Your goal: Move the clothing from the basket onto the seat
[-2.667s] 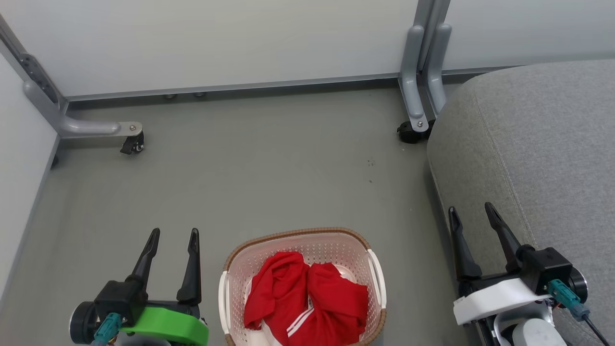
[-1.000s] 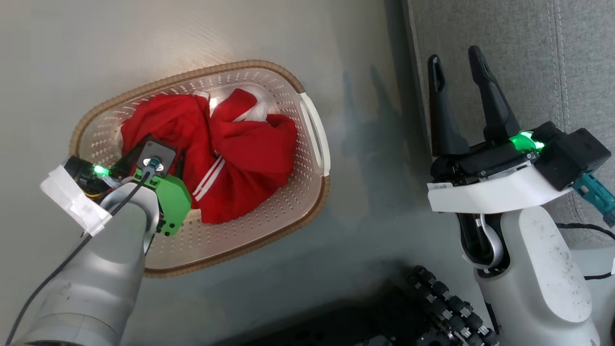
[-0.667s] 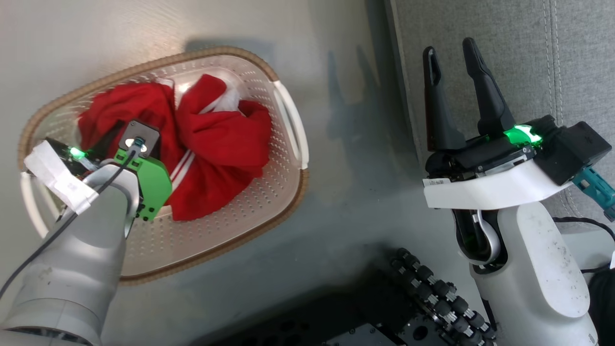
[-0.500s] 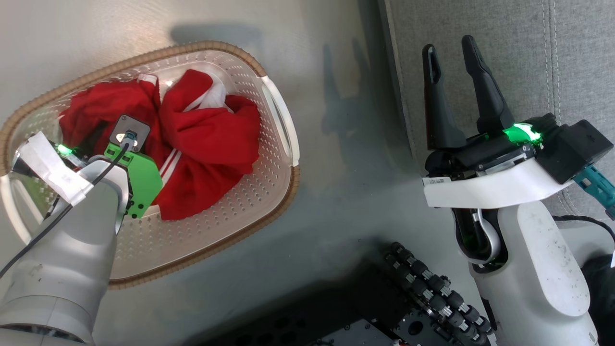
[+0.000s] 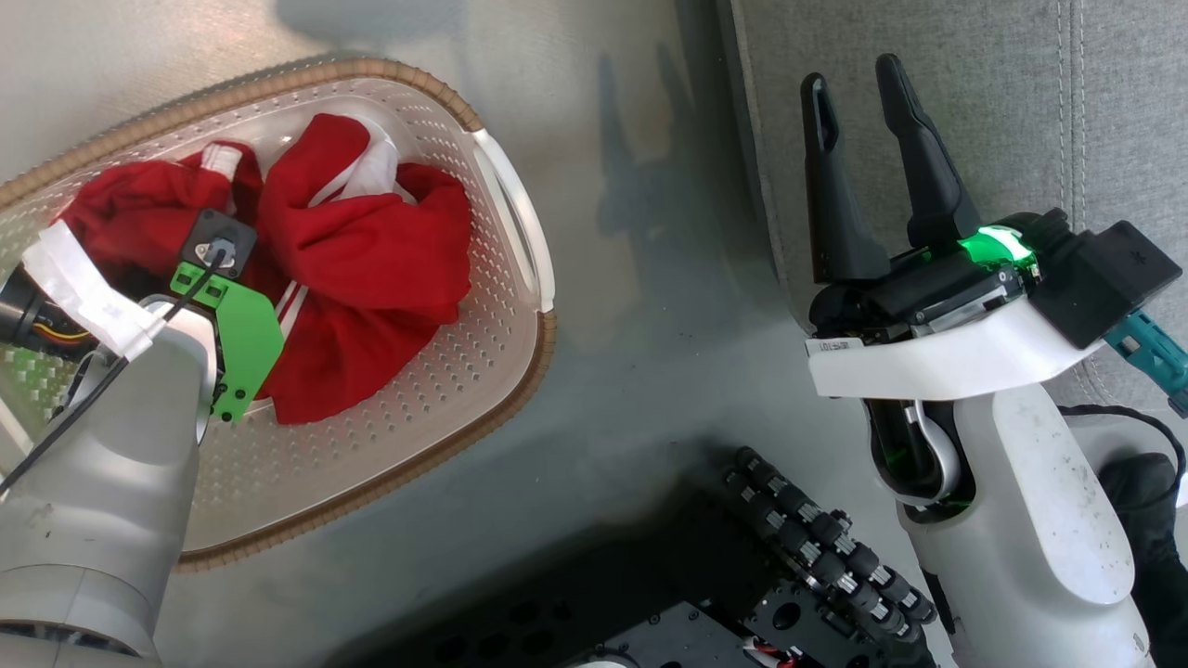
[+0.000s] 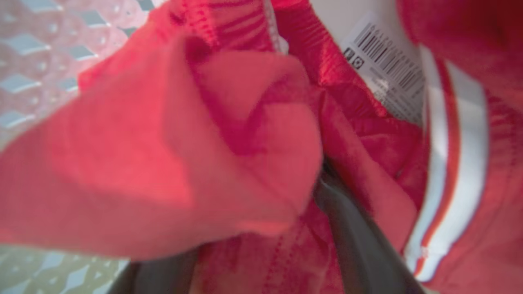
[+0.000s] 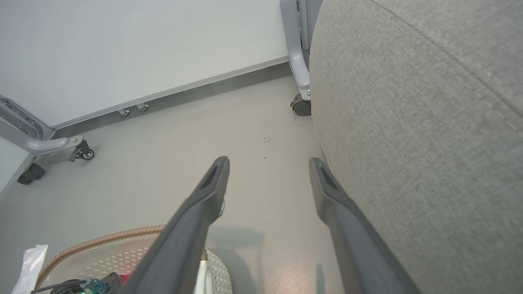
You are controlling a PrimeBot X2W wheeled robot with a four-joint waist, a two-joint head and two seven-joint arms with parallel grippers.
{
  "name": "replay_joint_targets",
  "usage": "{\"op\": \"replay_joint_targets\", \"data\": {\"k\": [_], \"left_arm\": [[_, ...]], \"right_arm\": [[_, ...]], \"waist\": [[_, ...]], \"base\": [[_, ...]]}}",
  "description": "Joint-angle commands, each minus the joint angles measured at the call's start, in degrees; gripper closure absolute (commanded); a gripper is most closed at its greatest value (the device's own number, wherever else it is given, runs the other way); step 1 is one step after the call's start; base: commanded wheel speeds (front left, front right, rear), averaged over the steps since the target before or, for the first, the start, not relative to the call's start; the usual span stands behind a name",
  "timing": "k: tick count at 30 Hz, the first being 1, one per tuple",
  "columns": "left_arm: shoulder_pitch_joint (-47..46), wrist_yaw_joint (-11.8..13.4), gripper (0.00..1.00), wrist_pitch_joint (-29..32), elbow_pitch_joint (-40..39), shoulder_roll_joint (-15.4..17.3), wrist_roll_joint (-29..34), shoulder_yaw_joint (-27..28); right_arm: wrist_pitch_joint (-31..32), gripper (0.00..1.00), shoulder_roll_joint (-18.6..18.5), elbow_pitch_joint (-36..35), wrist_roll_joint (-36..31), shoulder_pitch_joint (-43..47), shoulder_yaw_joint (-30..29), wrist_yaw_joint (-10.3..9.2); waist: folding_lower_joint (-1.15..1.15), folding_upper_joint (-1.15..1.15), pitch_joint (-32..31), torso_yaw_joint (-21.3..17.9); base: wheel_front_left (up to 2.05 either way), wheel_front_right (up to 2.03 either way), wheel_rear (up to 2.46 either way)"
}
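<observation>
Clothing (image 5: pixel 371 269) looks soft, light, limp; bunched in basket (image 5: pixel 464 371) middle. Best pinch thick fold. Left end effector (image 6: pixel 245 212) wide, fingers among folds. Right end effector (image 5: pixel 851 74) wide, empty.

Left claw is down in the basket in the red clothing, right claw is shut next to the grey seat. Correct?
Not quite. The right claw is open, its two fingers spread apart, as the right wrist view shows. The rest stands: the left claw is down in the basket in the red clothing, and the right claw is next to the grey seat.
</observation>
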Motion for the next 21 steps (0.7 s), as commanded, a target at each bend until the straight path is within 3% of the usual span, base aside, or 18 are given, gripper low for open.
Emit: {"op": "replay_joint_targets", "data": {"k": [1,2,3,11,21], "left_arm": [[-0.6,0.4,0.41,1.1,0.3,0.9,-0.9,0.2],[-0.5,0.2,0.74,2.0,0.3,1.0,-0.8,0.1],[-0.4,0.1,1.0,2.2,0.3,1.1,-0.8,0.0],[-0.2,-0.3,1.0,2.9,0.3,0.7,-1.4,-0.7],[2.0,-2.3,1.0,-5.0,-0.5,-2.2,-3.2,-1.4]], "right_arm": [[-0.2,0.0,0.0,-0.3,0.4,-0.5,0.1,0.0],[-0.2,0.0,0.0,-0.4,0.5,-0.5,0.1,0.0],[-0.2,0.0,0.0,-0.4,0.4,-0.5,0.0,0.0],[-0.2,0.0,0.0,-0.5,-0.4,-0.3,-0.8,0.0],[-0.2,0.0,0.0,0.1,-3.6,1.1,-2.4,0.0]], "waist": [[0.0,0.0,0.3,-0.3],[0.0,0.0,0.4,-0.5],[0.0,0.0,0.4,-0.5],[0.0,0.0,-0.2,-0.2],[0.0,0.0,-6.2,2.9]], "base": [[0.0,0.0,0.0],[0.0,0.0,0.0],[0.0,0.0,0.0],[0.0,0.0,0.0],[0.0,0.0,0.0]]}}
